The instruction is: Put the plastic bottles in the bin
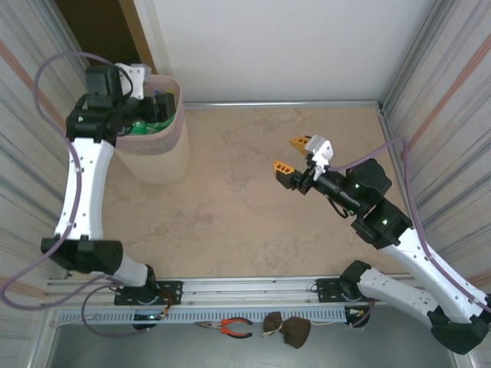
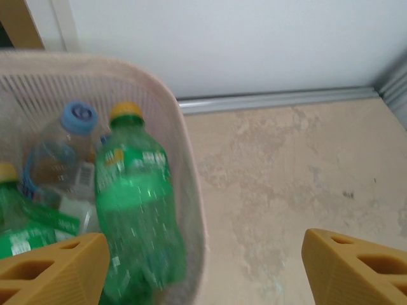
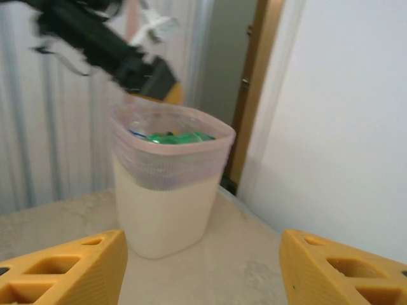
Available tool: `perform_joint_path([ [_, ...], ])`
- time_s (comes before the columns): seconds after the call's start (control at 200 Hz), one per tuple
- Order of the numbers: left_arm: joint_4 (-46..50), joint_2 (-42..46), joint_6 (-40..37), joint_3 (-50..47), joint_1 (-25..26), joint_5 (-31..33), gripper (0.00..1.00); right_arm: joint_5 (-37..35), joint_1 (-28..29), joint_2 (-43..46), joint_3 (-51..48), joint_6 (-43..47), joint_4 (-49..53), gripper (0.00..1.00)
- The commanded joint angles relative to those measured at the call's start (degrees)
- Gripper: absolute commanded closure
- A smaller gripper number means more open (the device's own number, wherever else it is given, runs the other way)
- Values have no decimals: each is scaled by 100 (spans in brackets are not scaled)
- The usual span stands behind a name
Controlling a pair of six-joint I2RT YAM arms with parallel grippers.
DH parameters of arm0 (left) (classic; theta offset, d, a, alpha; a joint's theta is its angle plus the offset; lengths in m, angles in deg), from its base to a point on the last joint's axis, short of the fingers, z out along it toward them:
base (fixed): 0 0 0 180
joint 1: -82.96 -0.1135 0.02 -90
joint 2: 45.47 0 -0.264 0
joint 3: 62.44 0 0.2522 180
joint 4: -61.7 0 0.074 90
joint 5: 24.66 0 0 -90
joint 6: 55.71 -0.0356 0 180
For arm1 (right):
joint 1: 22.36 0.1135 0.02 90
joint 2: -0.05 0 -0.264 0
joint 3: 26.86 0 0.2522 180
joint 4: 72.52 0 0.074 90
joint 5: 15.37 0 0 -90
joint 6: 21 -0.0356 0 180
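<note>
The bin [image 1: 161, 157], beige with a pink bag over its rim, stands at the table's far left corner. My left gripper [image 2: 203, 270] hangs open above the bin's rim [image 2: 152, 79], and its yellow fingers [image 2: 54, 270] touch nothing. Just below, inside the bin, a blurred green bottle [image 2: 137, 210] with a yellow cap stands against the wall. Beside it are a clear bottle [image 2: 60, 155] with a blue cap and another green bottle [image 2: 22, 232]. My right gripper [image 1: 294, 157] is open and empty over the middle right of the table, facing the bin [image 3: 165, 197]. Green bottles [image 3: 175, 136] show at the bin's top.
The left arm's wrist [image 3: 108, 47] hangs over the bin's mouth. A white wall [image 1: 268, 46] closes the back, and ribbed panels [image 1: 449, 92] stand on both sides. Bare beige tabletop [image 1: 245, 207] stretches between the bin and the right gripper. Pliers [image 1: 230, 327] lie below the front rail.
</note>
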Motion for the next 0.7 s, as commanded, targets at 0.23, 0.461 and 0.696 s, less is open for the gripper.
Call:
perform_joint_path([
  [0.23,-739,2019,643,-2624,577,897,2,-508,-1590,-155,66,-961,1038,14],
  [0.461,-1364,2937,1223,-4640,597,1465,1,-808,-2328,-124,-632,-1238,1157,1],
  [0.696,-2481,3364,1651,-6532,597,2822,1,-1299,-3000,-81,-1817,-1351,481,1],
])
